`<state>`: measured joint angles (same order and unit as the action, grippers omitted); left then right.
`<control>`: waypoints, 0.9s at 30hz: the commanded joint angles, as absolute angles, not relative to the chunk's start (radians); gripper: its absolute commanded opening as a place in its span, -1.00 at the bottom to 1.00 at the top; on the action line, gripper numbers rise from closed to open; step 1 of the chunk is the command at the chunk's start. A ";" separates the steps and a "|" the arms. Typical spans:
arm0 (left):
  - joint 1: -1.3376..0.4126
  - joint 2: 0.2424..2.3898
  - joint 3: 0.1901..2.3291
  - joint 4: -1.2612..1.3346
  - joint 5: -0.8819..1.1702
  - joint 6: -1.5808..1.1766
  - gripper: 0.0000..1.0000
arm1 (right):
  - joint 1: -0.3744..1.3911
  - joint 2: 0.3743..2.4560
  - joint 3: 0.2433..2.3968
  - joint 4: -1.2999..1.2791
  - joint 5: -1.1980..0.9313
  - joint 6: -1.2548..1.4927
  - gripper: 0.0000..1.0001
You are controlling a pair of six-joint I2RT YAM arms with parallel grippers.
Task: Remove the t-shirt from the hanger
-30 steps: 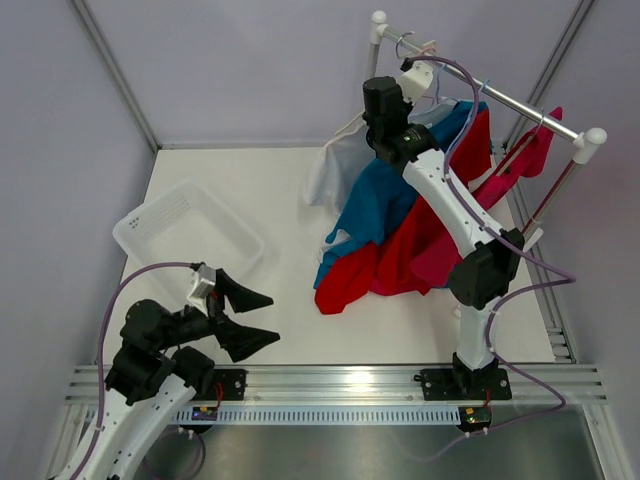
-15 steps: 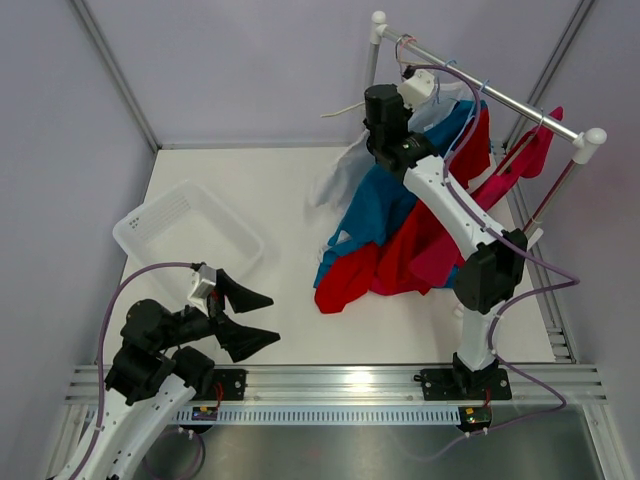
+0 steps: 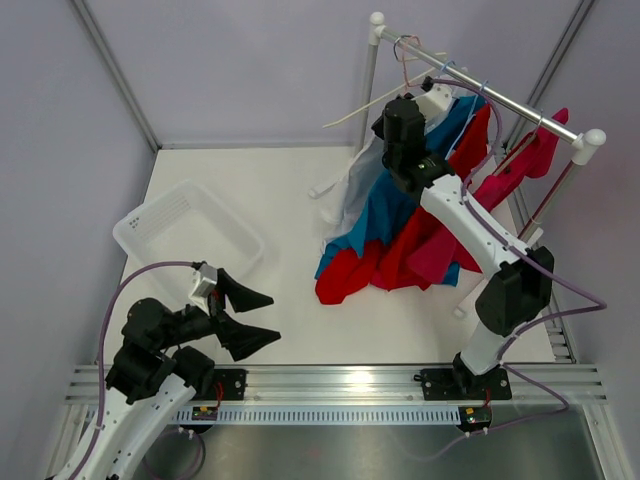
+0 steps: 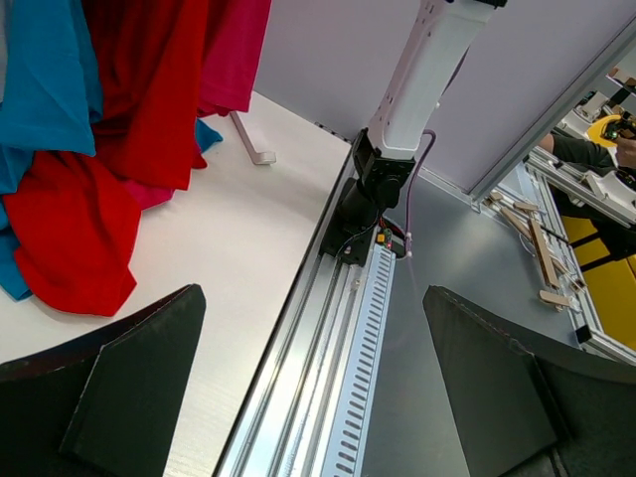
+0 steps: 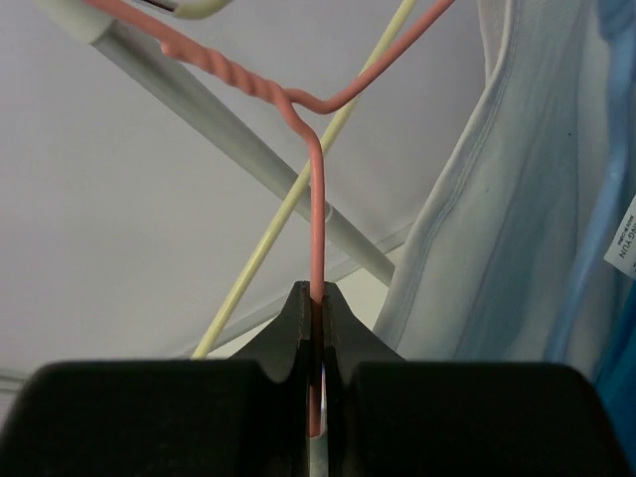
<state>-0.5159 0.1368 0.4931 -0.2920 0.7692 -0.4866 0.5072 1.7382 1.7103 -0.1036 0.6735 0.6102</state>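
Your right fingers (image 5: 283, 343) are clamped tight on the pink hanger (image 5: 318, 219). Your left fingers (image 4: 129, 383) gape wide, holding nothing.

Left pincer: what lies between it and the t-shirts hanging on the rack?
Only bare white tabletop separates the open left pincer from the t-shirts. The top view shows this, and the left wrist view agrees.

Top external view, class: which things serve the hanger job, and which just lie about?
Job: pink hanger, right gripper pinching it, white t-shirt, rail.
Lying about: plastic basket, open left gripper, blue t-shirt, red t-shirt.
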 commanded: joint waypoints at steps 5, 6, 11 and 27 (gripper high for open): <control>-0.506 0.152 0.531 -0.270 0.759 -0.483 0.98 | 0.505 1.557 1.640 0.098 0.562 0.681 -1.00; -0.505 0.152 0.529 -0.270 0.759 -0.483 0.98 | 0.505 1.546 1.626 0.103 0.539 0.692 -1.00; -0.502 0.156 0.528 -0.268 0.765 -0.488 0.98 | 0.505 1.467 1.488 0.142 0.445 0.785 -1.00; -0.503 0.353 0.655 -0.267 0.577 -0.591 0.98 | 0.672 1.237 1.135 0.262 0.204 0.857 -1.00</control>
<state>-0.5053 0.3138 0.5892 -0.2977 0.6594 -0.5514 0.6056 1.3258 1.1503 0.1493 0.2459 0.8406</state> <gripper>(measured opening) 0.988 0.061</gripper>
